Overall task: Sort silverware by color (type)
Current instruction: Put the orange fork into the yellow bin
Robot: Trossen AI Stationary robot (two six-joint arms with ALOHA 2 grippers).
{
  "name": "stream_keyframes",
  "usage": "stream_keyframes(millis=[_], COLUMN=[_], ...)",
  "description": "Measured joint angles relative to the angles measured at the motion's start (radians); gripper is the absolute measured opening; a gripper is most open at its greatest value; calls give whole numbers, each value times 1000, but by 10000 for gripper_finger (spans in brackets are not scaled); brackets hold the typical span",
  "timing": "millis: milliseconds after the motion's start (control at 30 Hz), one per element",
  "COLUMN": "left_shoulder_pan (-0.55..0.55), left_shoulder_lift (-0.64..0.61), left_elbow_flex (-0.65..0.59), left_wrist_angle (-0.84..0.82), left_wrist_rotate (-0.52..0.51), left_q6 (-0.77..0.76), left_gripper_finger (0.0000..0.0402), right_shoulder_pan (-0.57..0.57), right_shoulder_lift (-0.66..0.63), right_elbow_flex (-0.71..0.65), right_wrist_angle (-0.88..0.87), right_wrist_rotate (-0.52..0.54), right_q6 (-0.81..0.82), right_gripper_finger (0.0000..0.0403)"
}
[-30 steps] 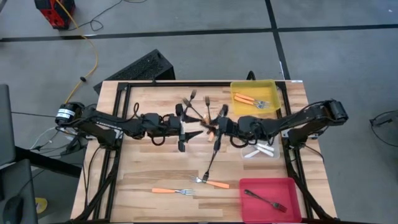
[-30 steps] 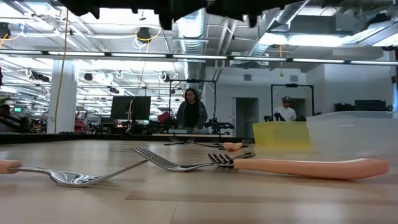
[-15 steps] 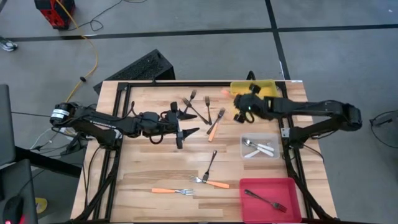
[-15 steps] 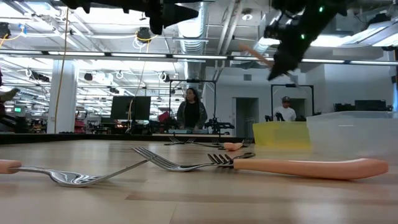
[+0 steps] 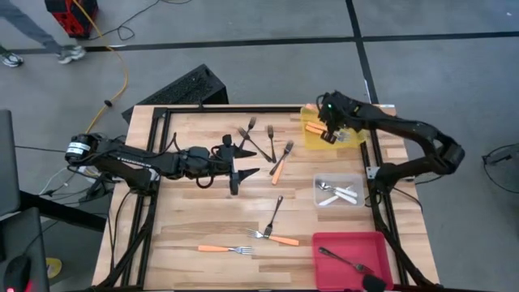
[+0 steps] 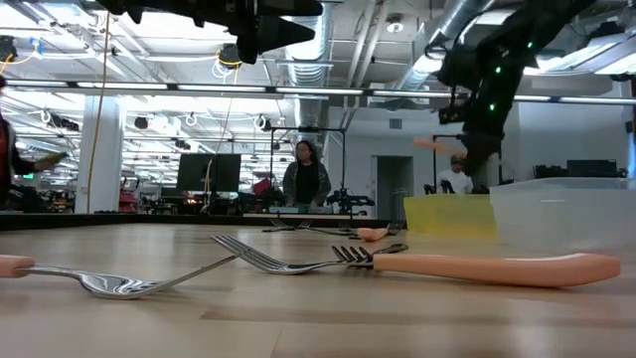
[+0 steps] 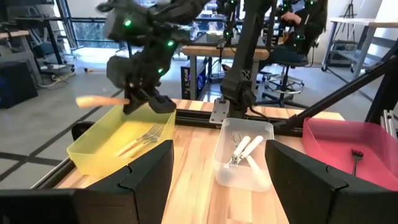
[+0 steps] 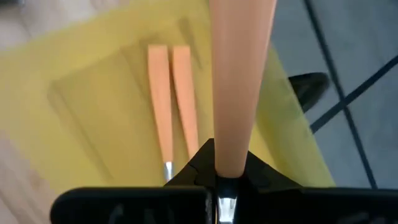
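R hand (image 5: 328,132) gripping orange fork (image 8: 239,74), above yellow bin (image 5: 357,112)

Lighting even and bright, from overhead ceiling strips (image 6: 199,91). Shadows soft. Right wrist view blurred throughout; orange fork handle (image 8: 239,81) out of focus.

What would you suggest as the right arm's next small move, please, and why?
Probably lower a little and open its jaws: the right gripper holds an orange-handled fork above the yellow bin, where two orange-handled forks already lie.
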Motion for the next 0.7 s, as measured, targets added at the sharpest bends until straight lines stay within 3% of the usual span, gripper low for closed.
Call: stream_keyframes(millis=[333, 700], left_shoulder_pan=[0, 0], left_shoulder_lift=[0, 0], left_elbow_flex=[0, 0], left_wrist_angle=[-52, -56], left_wrist_rotate=[0, 0], left_q6=[-17, -27], left_gripper_finger=[240, 240], right_shoulder_pan=[-116, -134], right_shoulder_lift=[184, 252], right_elbow_flex=[0, 0], right_wrist_angle=[3, -42], right_wrist_rotate=[-60, -141], right_q6=[-134, -195], right_gripper_finger=[40, 52])
